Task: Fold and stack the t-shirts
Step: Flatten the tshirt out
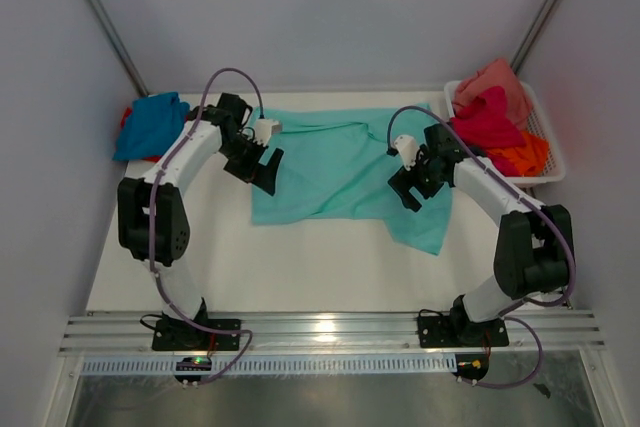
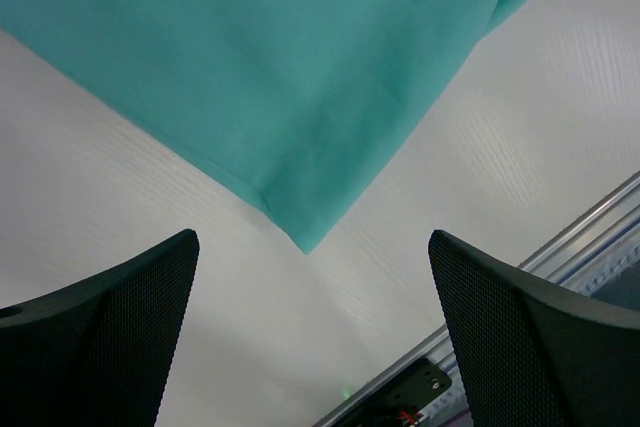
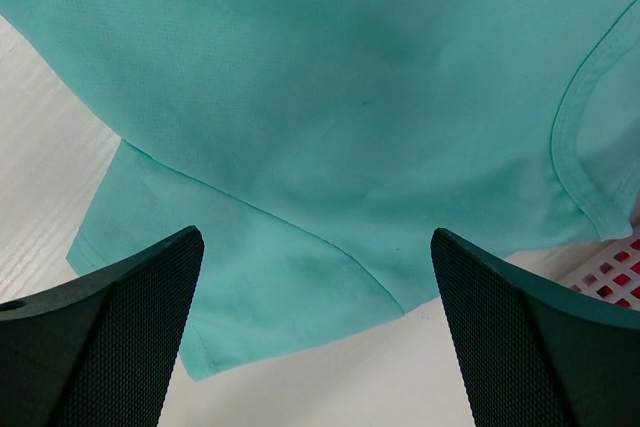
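Observation:
The mint-teal t-shirt (image 1: 335,167) lies spread on the white table, with one sleeve trailing toward the front right. My left gripper (image 1: 267,173) hovers open over the shirt's left edge. In the left wrist view the shirt's corner (image 2: 300,97) points down between the wide fingers (image 2: 110,337), which hold nothing. My right gripper (image 1: 408,195) hangs open above the shirt's right side. The right wrist view shows a fold and hem of the shirt (image 3: 330,117) ahead of the empty gripper (image 3: 315,332). A blue t-shirt (image 1: 150,125) lies at the back left.
A white mesh basket (image 1: 548,162) at the back right holds salmon pink (image 1: 495,80), magenta (image 1: 488,119) and orange (image 1: 522,155) t-shirts; its corner (image 3: 615,272) shows in the right wrist view. A bit of red cloth (image 1: 127,117) peeks from under the blue one. A metal rail (image 1: 320,332) runs along the near edge.

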